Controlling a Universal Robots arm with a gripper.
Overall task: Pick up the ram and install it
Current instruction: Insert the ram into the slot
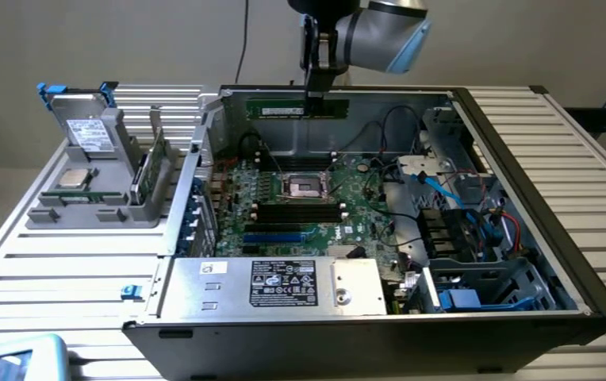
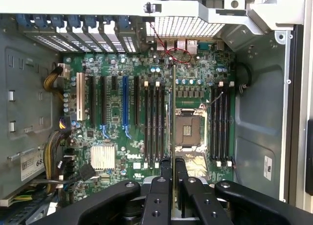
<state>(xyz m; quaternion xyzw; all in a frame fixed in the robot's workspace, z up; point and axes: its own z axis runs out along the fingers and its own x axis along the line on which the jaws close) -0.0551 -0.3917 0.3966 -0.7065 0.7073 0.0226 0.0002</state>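
Gripper [image 1: 315,94] clamped on the ram [image 1: 281,108]: long, thin green stick with black chips, held level above the motherboard [image 1: 248,232] in the open computer case [image 1: 388,349].

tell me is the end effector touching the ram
Touching. The wrist view shows the ram edge-on, pinched between the end effector's fingers; the exterior view shows it held up over the motherboard.
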